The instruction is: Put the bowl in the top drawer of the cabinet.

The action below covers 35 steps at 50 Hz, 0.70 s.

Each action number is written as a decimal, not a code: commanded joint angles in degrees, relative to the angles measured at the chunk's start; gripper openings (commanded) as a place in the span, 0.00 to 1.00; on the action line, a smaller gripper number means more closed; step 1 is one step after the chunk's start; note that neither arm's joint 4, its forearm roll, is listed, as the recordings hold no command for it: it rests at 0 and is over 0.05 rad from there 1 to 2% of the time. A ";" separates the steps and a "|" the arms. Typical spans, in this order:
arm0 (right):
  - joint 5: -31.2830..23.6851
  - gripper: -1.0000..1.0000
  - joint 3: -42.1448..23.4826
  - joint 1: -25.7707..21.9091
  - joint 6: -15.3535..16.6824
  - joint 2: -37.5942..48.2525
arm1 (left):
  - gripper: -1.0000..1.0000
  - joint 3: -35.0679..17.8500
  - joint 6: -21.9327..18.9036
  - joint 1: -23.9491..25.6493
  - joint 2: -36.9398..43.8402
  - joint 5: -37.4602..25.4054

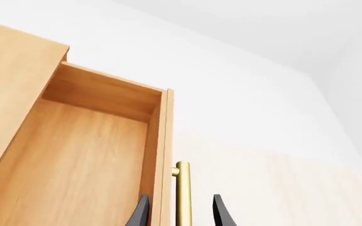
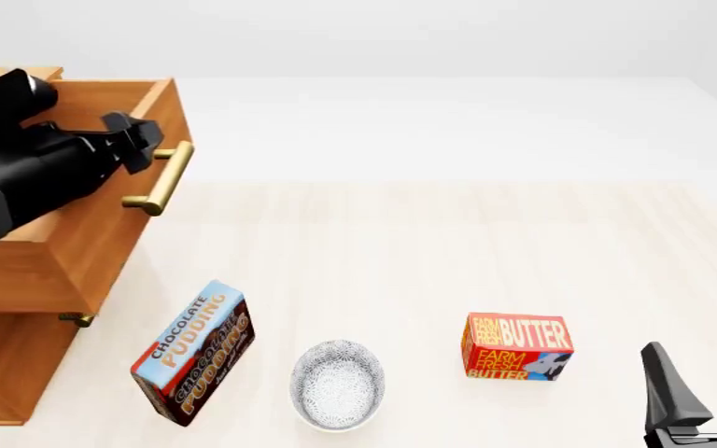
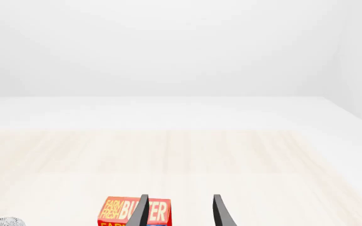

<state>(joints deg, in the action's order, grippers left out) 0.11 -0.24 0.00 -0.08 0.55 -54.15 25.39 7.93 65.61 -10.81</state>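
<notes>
In the front view we see the cabinet [image 2: 10, 364] at the left edge of the frame, with its top drawer [image 2: 97, 233] pulled out toward the centre and its brass bar handle [image 2: 160, 177] in the upper left. The left gripper [image 2: 147, 149] reaches in from the left across the open drawer box and stands at that handle. In the left wrist view its two dark fingers [image 1: 138, 214] stand spread with the handle [image 1: 182, 193] and the drawer front [image 1: 162, 155] between them; the jaws are parted and not pressed on the bar, and the inside of the drawer [image 1: 80, 155] shows bare wood. The bowl [image 2: 337, 385], white with a fine speckled pattern, sits upright on the light wooden table [image 2: 458, 252] at the lower centre of the front view, well apart from the drawer. Just to its left a chocolate pudding box [image 2: 193, 351] stands tilted, and to its right stands a red butter box [image 2: 517, 346]. The right gripper [image 2: 705, 385] rests at the lower right corner of the front view, its jaws wide apart and holding nothing. In the right wrist view the butter box [image 3: 123, 212] lies beyond the fingers [image 3: 221, 212], and a sliver of the bowl [image 3: 4, 221] shows at the lower left corner.
</notes>
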 commanded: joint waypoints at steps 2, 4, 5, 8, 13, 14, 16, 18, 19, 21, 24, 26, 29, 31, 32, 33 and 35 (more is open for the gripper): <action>0.00 1.00 0.00 -0.02 0.01 0.00 | 1.00 0.10 -2.73 2.31 2.49 -0.43; 0.00 1.00 0.00 -0.01 0.00 0.01 | 1.00 -0.06 -2.66 2.59 2.71 -0.51; 0.00 1.00 0.00 0.00 0.01 0.02 | 1.00 -0.27 -3.05 2.92 2.75 -0.59; 0.00 1.00 0.00 0.00 0.00 -0.01 | 1.00 -0.72 -3.54 3.78 2.94 -0.78; 0.00 1.00 0.00 -0.01 0.00 0.00 | 1.00 -1.31 -4.16 5.09 3.14 -1.06; 0.00 1.00 0.00 -0.01 0.00 0.00 | 1.00 -1.31 -4.16 5.09 3.14 -1.06; 0.00 1.00 0.00 0.00 0.01 0.00 | 1.00 -1.50 -4.41 5.63 3.16 -1.17; 0.00 1.00 0.00 0.00 0.02 0.01 | 1.00 -1.60 -4.72 6.36 3.17 -1.23; 0.00 1.00 0.00 -0.01 0.01 0.00 | 1.00 -1.65 -4.72 6.50 3.26 -1.26; 0.00 1.00 0.00 0.00 0.00 0.00 | 1.00 -1.80 -5.13 7.01 3.26 -1.26; 0.00 1.00 0.00 -0.02 0.00 0.00 | 1.00 -2.14 -5.55 7.62 3.40 -1.45; 0.00 1.00 0.00 0.01 -0.01 0.01 | 1.00 -2.39 -5.63 8.02 3.40 -1.63; 0.00 1.00 0.00 0.00 0.02 -0.01 | 1.00 -2.56 -6.35 8.66 3.17 -1.81; 0.00 1.00 0.00 0.01 0.00 0.01 | 1.00 -2.63 -6.41 9.24 2.99 -2.06; 0.00 1.00 0.00 0.01 0.00 0.00 | 1.00 -2.67 -6.72 9.47 2.84 -2.10; 0.00 1.00 0.00 0.00 -0.01 0.01 | 1.00 -2.71 -6.81 9.76 2.74 -2.21; 0.00 1.00 0.00 0.00 0.01 0.01 | 1.00 -2.74 -6.81 9.97 2.72 -2.28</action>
<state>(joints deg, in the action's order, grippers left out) 0.11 -0.24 0.00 -0.08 0.55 -56.60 20.19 15.59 68.28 -12.55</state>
